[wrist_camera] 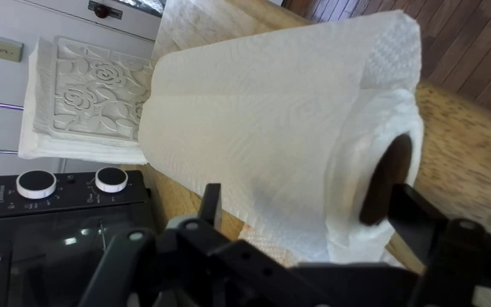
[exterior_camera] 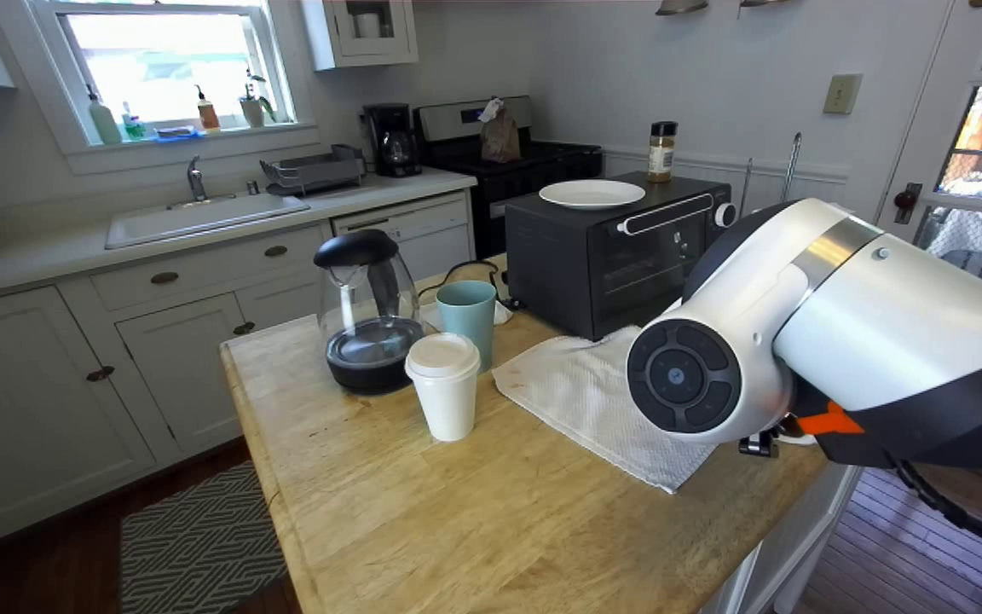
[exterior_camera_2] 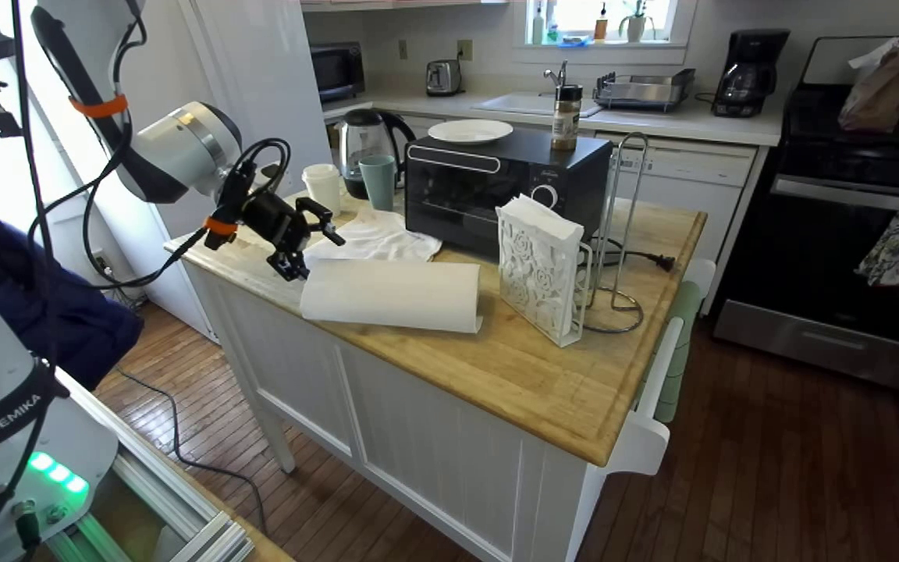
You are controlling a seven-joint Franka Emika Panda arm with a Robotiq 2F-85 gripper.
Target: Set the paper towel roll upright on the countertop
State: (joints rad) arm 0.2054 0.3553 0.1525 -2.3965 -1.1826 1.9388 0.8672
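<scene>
The paper towel roll (exterior_camera_2: 392, 295) is a fat white cylinder lying on its side on the tan wooden countertop (exterior_camera_2: 566, 398), near its front edge. In the wrist view the roll (wrist_camera: 245, 115) fills the middle, its dark hollow core facing lower right. My gripper (exterior_camera_2: 321, 257) is at the core end of the roll. In the wrist view the gripper (wrist_camera: 307, 192) is open, its black fingers wide apart. One finger is beside the roll's flank and the other overlaps the core opening; I cannot tell if it touches. In an exterior view the arm hides most of the roll and gripper.
A white napkin holder (exterior_camera_2: 543, 269) and a wire towel stand (exterior_camera_2: 623, 234) stand beyond the roll's far end. A black toaster oven (exterior_camera_2: 496, 187), a white cloth (exterior_camera: 602, 401), a white cup (exterior_camera: 444, 388), a teal cup (exterior_camera: 470, 315) and a kettle (exterior_camera: 369, 315) are behind.
</scene>
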